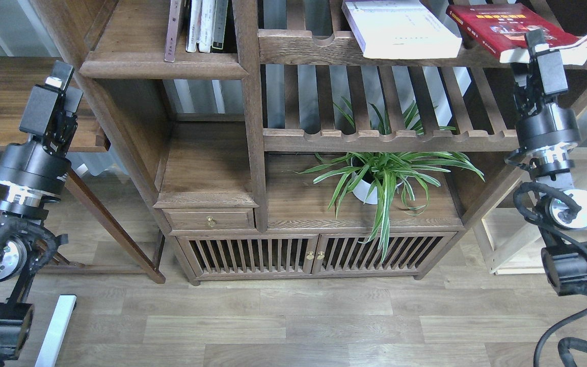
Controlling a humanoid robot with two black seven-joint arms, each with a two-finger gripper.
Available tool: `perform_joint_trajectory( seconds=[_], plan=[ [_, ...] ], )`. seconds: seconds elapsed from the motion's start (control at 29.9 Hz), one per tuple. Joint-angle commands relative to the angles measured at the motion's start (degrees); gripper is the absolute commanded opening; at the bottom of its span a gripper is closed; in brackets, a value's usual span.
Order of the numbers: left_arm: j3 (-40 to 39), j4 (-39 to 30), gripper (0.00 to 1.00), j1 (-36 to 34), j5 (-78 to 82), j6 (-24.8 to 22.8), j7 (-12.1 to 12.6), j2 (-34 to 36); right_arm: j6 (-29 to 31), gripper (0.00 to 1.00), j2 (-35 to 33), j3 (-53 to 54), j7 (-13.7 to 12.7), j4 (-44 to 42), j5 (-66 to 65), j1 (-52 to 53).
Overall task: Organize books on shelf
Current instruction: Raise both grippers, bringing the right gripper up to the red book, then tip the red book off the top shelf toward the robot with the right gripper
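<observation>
A thick white-lavender paperback lies flat on the upper slatted shelf. A red book lies flat to its right, its pages jutting over the front rail. A maroon-brown book stands upright on the solid dark-walnut shelf at the upper left. My right gripper points up with its tip in front of the red book's front edge; contact cannot be told. My left gripper points up, left of the solid shelf and holding nothing visible. Neither gripper's fingers can be told apart.
Thin white-spined books and a black-spined one stand beside the maroon book. A potted spider plant sits under the lower slatted shelf. A dark side table stands at left, and a lighter rack at right.
</observation>
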Motion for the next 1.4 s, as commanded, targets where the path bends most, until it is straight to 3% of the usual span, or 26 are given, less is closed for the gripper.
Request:
perform_joint_trajectory(
  seconds=[0.0,0.84,0.9,1.2,1.37],
  plan=[
    [0.4,0.0,0.99,0.0,0.0,0.0,0.0,-0.1,0.0,0.99,0.1,0.1,0.0,-1.0,0.0,1.1],
    [1.1,-0.7,0.99,0.3,0.0,0.0,0.3,0.0,0.0,0.98,-0.1,0.8,0.4,-4.8,-0.1,3.5],
    [1.2,-0.7,0.99,0.3,0.0,0.0,0.3,-0.1,0.0,0.93,-0.1,0.8,0.4,-4.8,-0.1,3.4],
    [1.0,-0.7,0.99,0.4,-0.1,0.0,0.2,0.0,0.0,0.54,0.0,0.8,0.5,-6.5,-0.2,4.9],
    [1.0,-0.7,0.99,0.4,-0.1,0.0,0.2,0.0,0.0,0.38,-0.2,1.1,2.4,-8.4,-0.1,5.9]
  ],
)
